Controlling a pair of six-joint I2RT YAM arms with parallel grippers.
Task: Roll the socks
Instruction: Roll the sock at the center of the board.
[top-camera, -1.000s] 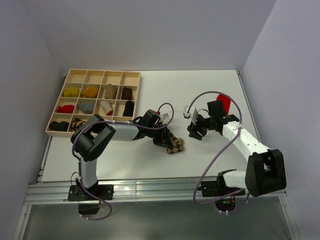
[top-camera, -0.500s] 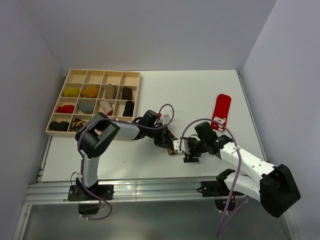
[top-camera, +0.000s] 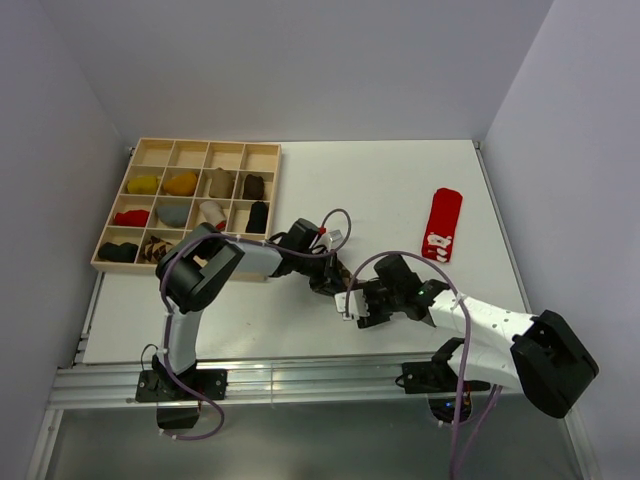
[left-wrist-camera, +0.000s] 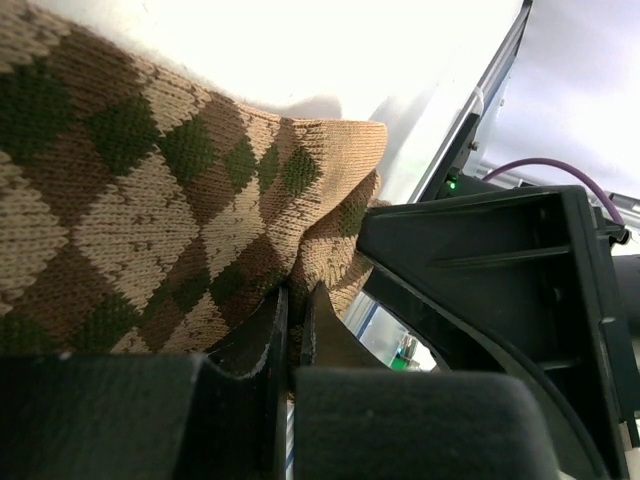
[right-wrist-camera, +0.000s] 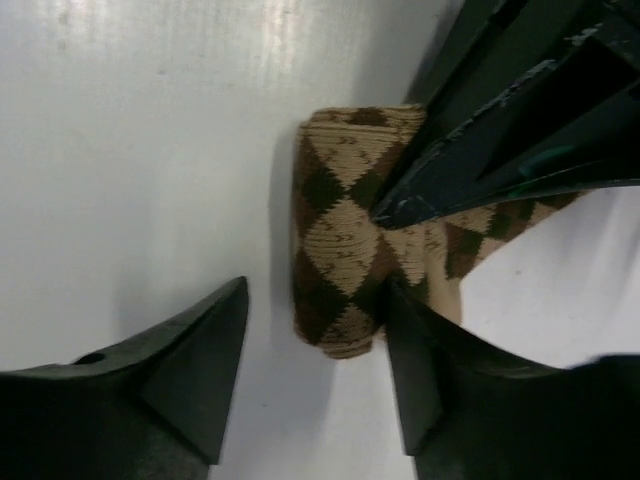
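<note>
Since a second ago the right arm has shifted a little further in and toward the near edge, and the red sock (top-camera: 443, 224) it was beside then now lies flat on the right.

At the far left sits one wooden tray (top-camera: 205, 141) along the table's left edge, with ten small sock bundles in its compartments. The left claw (left-wrist-camera: 293, 315) is pinched nearly closed on a fold of the one argyle sock (right-wrist-camera: 340, 250), which lies folded on the table in the middle, close to the near edge. The right claw (right-wrist-camera: 318, 300) is spread wide and straddles the sock's folded end. It grips nothing: one finger is just beside the fabric, the other stands apart over bare table.

Two socks lie on the table in all. The red sock lies well apart from both claws, near the right edge but not touching it. Bare table stretches from the claws to the far edge, between tray and red sock.
</note>
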